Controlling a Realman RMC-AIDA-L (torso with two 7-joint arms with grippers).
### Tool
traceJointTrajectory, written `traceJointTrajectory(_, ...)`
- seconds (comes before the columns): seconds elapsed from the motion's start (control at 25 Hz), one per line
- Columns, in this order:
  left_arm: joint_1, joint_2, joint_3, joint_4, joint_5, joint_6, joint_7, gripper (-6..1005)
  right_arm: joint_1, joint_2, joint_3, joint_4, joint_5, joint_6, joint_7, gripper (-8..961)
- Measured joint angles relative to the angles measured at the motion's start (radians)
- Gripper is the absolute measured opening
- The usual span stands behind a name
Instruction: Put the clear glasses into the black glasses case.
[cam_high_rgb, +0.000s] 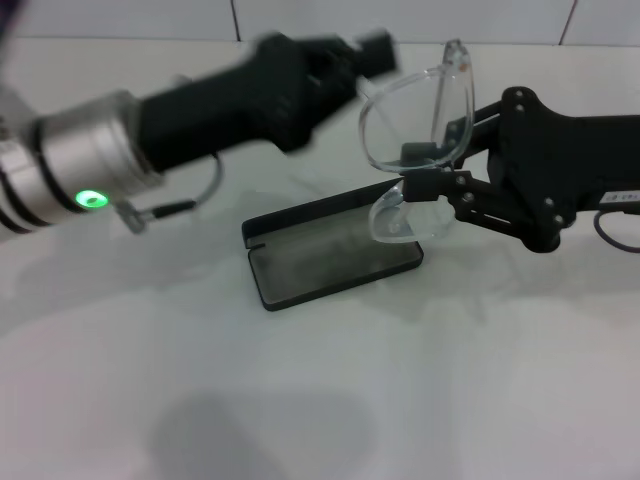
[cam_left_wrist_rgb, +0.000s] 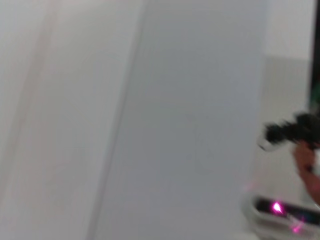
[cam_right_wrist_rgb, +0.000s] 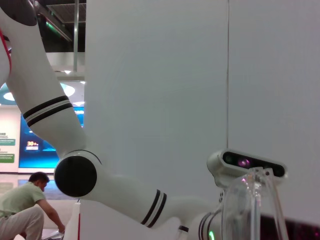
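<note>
Clear glasses held over the open case

The right gripper (cam_high_rgb: 425, 170) pinches the clear glasses (cam_high_rgb: 415, 140) upright well above the right end of the black glasses case (cam_high_rgb: 335, 255), lying open on the table (cam_high_rgb: 400, 400); the left gripper (cam_high_rgb: 365, 55) hovers nearby, its fingers' state unclear

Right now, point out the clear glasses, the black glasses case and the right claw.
clear glasses (cam_high_rgb: 415, 125), head view, upper lens
black glasses case (cam_high_rgb: 330, 262), head view, grey lining of the open tray
right claw (cam_high_rgb: 420, 172), head view, between its fingertips at the glasses' bridge
</note>
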Motion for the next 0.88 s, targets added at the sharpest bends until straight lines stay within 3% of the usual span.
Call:
traceJointTrajectory(0.2, 0.048, 0.002, -0.129, 0.000, -0.001, -0.003, 0.007, 53, -0.026, -0.002, 0.000, -0.016, 0.008, -0.025, -0.004, 114)
traceJointTrajectory(0.48, 0.105, 0.000, -0.180, -0.012, 0.011, -0.090, 0.047, 53, -0.086, 0.001, -0.008, -0.126, 0.137, -0.161, -0.012, 114)
traceJointTrajectory(0.64, 0.083, 0.000, -0.165, -0.044, 0.038, -0.115, 0.044, 53, -0.082, 0.001, -0.035, -0.129, 0.172, -0.199, -0.025, 113)
traceJointTrajectory(0.88, 0.046, -0.004, -0.042, -0.042, 0.030, -0.099, 0.048, 53, -0.060, 0.003, -0.135, -0.116, 0.179, -0.124, -0.074, 113)
